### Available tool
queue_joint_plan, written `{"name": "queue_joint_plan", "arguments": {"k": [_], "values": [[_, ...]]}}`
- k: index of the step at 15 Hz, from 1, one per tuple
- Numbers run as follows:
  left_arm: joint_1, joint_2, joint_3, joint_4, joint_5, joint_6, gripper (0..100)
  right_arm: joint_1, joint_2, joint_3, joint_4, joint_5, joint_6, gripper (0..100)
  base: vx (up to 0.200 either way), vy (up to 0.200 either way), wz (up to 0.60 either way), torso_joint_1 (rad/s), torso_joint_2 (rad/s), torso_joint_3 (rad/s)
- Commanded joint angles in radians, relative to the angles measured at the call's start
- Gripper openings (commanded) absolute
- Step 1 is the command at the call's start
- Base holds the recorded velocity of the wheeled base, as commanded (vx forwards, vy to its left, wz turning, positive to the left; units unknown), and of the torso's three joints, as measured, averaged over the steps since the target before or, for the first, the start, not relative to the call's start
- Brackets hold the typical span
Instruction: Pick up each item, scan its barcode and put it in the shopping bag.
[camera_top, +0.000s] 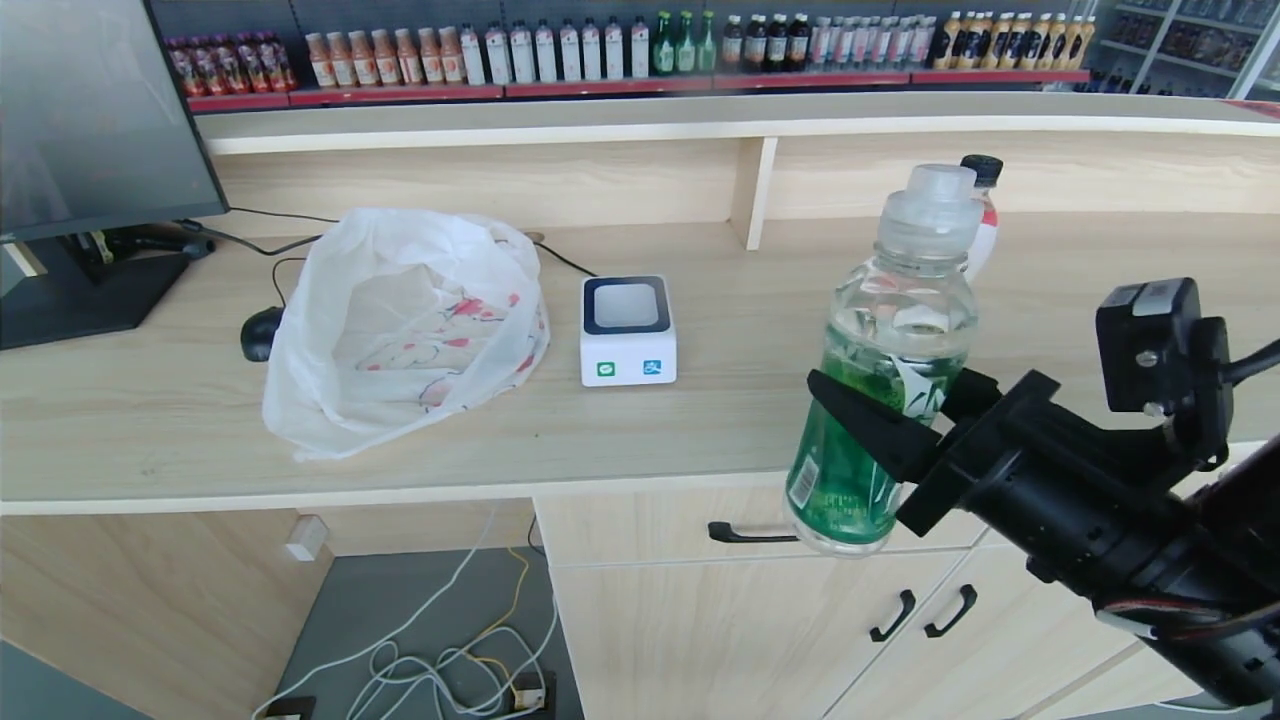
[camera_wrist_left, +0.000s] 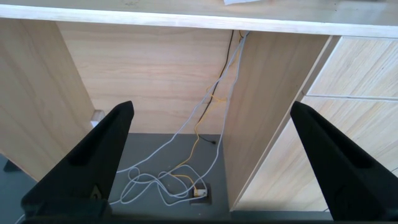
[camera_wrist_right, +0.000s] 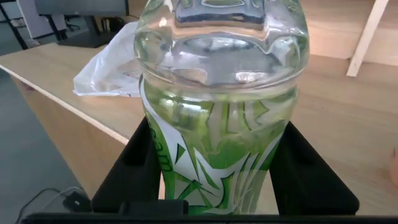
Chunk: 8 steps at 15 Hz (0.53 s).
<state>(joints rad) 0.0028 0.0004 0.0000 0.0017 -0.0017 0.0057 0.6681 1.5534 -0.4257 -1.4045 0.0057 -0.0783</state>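
green-labelled bottle (camera_top: 890, 380) was pinched upright by the right gripper (camera_top: 900, 400), aloft off the counter's (camera_top: 700, 440) front edge, right of the scanner (camera_top: 628, 330). scanning looked next, calling for its barcode to face the scanner window. left gripper (camera_wrist_left: 211, 162) hung spread below the counter. another bottle (camera_top: 985, 215) stood mostly hidden behind it.

We see a light wood counter (camera_top: 700, 430), cabinets (camera_top: 700, 620) with black handles (camera_top: 745, 535) below, grey floor (camera_top: 400, 590) with loose cables (camera_top: 450, 665), drinks shelf (camera_top: 640, 90) behind, monitor (camera_top: 90, 100) at left.
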Motion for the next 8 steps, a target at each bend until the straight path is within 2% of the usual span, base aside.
{"name": "queue_joint_plan", "arguments": {"k": [1, 4, 8], "values": [[0.0, 0.0, 0.0, 0.0, 0.0, 0.002, 100, -0.001, 0.042, -0.024, -0.024, -0.035, -0.031, 0, 0.0, 0.0, 0.0, 0.0, 0.0, 0.0], [0.0, 0.0, 0.0, 0.0, 0.0, 0.0, 100, -0.008, 0.05, -0.084, -0.037, -0.073, -0.156, 0, 0.0, 0.0, 0.0, 0.0, 0.0, 0.0], [0.0, 0.0, 0.0, 0.0, 0.0, 0.0, 100, -0.035, 0.076, -0.238, -0.037, -0.245, -0.138, 0, 0.0, 0.0, 0.0, 0.0, 0.0, 0.0]]}}
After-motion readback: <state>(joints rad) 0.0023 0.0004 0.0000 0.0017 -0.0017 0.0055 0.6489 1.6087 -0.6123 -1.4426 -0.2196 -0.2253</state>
